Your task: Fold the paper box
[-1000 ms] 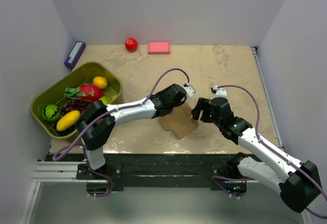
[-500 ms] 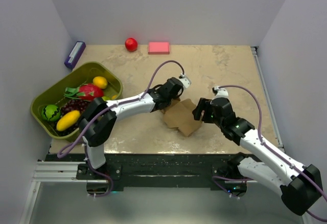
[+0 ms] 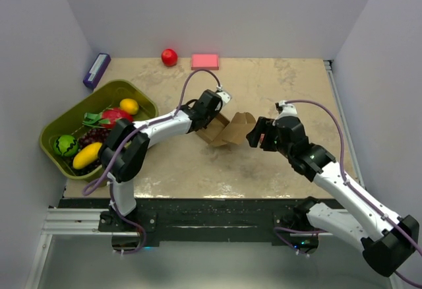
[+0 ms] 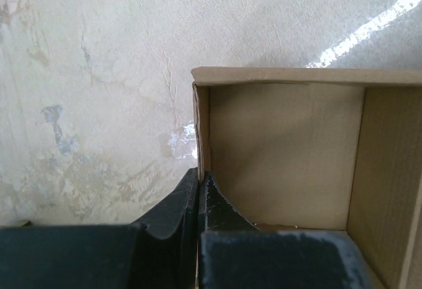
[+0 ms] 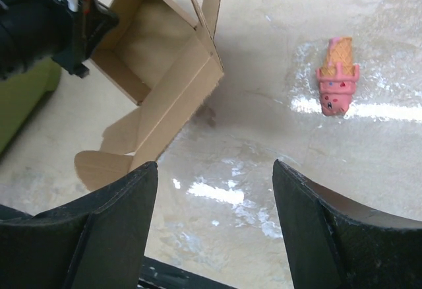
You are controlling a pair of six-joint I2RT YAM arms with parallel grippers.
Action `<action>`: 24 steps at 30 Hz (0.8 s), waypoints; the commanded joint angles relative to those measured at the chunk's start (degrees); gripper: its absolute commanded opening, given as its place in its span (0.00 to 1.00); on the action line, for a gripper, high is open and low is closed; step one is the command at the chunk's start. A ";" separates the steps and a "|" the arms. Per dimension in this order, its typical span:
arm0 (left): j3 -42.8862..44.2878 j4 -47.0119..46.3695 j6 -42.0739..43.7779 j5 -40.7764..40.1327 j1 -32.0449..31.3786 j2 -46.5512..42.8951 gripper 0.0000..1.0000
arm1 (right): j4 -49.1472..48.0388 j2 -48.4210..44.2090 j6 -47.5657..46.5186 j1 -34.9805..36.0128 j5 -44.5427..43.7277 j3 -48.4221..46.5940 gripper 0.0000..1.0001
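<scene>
The beige table (image 3: 290,84) carried everything. At its left edge sat a green bin (image 3: 79,107) full of toy fruit. Near the middle of the table, between the two arms, was the paper box (image 3: 227,129), a brown carton partly formed, sitting on its base with its open mouth facing up and loose flaps sticking out. The left gripper (image 4: 200,183) was pinched together on the edge of one box wall. The right gripper (image 5: 212,167) hung just beside the box with its fingers wide apart, touching nothing. At the far edge lay a purple box (image 3: 96,70), a pink block (image 3: 205,61) and a red ball (image 3: 169,57). A small toy ice-cream cone (image 5: 337,78) lay near the right gripper.
</scene>
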State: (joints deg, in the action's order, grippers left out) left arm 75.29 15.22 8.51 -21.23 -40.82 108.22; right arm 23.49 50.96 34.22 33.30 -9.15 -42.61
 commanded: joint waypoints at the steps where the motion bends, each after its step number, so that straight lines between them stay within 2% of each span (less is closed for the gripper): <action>1: 2.94 0.60 -2.53 3.48 0.74 -0.03 0.01 | 1.22 2.03 2.60 -0.16 1.67 -4.23 0.73; 10: 2.58 1.30 -2.89 4.01 0.74 -0.64 0.00 | -8.98 4.14 9.20 -0.16 5.19 -2.39 0.73; 13: 2.41 1.56 -3.06 4.10 0.74 -1.00 0.00 | -9.69 7.12 8.59 -0.16 5.19 -2.65 0.67; 15: 2.15 1.39 -3.06 3.92 0.74 -1.44 0.00 | -9.51 8.71 7.80 -0.16 6.06 -3.09 0.61; 18: 2.06 1.39 -3.15 4.01 0.83 -1.70 0.00 | -9.68 10.56 7.62 -0.16 7.21 -3.01 0.46; 19: 2.06 1.39 -3.24 4.18 0.83 -1.70 0.01 | -10.12 10.65 7.53 -0.16 7.39 -2.83 0.34; 21: 2.32 1.83 -3.24 4.88 0.92 -2.05 0.07 | -10.56 10.13 6.74 -0.08 7.39 -2.65 0.22; 22: 2.32 1.91 -3.24 5.32 0.92 -2.31 0.25 | -10.30 9.86 6.04 -0.16 6.87 -3.00 0.16; 24: 2.23 1.48 -2.80 5.06 1.00 -4.42 0.48 | -7.77 9.69 2.54 -0.08 5.99 -5.46 0.10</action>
State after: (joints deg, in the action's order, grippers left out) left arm 75.85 17.45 6.50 -17.37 -40.23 108.18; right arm 15.75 62.15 41.01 33.30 -3.07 -44.69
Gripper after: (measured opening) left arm 0.302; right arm 0.156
